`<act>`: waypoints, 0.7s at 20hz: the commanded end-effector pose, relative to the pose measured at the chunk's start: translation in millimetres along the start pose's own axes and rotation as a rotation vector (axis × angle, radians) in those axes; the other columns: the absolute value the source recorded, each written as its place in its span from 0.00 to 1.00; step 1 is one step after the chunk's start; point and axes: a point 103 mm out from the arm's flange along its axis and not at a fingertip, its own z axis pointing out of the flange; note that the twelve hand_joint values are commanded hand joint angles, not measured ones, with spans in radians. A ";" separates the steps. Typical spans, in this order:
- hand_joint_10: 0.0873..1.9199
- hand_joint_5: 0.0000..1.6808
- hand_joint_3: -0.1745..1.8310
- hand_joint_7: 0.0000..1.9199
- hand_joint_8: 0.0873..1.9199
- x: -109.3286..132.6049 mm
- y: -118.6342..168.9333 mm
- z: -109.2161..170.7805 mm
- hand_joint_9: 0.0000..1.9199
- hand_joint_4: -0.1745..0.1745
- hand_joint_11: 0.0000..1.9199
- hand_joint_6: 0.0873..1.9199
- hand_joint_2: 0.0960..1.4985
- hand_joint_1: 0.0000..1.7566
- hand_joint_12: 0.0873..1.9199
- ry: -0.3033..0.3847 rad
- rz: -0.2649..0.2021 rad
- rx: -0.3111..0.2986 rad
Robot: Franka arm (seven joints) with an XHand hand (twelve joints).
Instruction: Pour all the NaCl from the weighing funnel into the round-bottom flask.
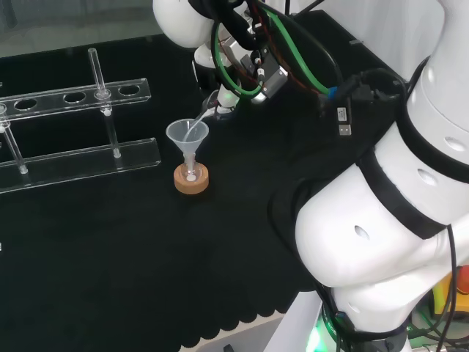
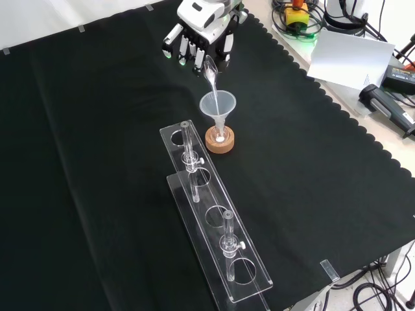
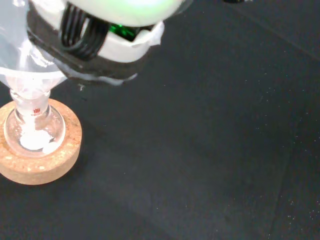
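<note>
Hand [image 2: 202, 40] pinches weighing funnel [image 2: 211, 72], tilted over funnel rim [image 2: 217, 102]; cloth [image 2: 311, 181] beside bare.

black-cloth bench [image 2: 97, 162] with cork ring [image 2: 220, 140] (under a flask) and clear rack [image 2: 217, 227]

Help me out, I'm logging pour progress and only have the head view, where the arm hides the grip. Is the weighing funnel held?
Observer: Yes. In the front view the robot hand has fingers curled on the weighing funnel, tipped down into the clear funnel.
Operator: Any salt in the flask yet?
Observer: The wrist view shows a white heap at the bottom of the round-bottom flask.
Operator: Is it seated?
Observer: It sits in the cork ring.
</note>
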 end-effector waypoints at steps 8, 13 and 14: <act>0.01 0.85 0.40 0.87 0.00 -17.7 -2.8 0.2 0.62 1.00 0.00 0.15 0.37 0.65 0.78 -0.047 -0.014 0.019; 0.01 0.85 0.40 0.87 0.00 -11.9 -0.1 -2.1 0.62 1.00 0.00 0.15 0.37 0.65 0.78 -0.066 -0.036 0.017; 0.01 0.85 0.40 0.87 0.00 -10.9 0.8 -3.1 0.62 1.00 0.00 0.15 0.37 0.65 0.78 -0.066 -0.040 0.019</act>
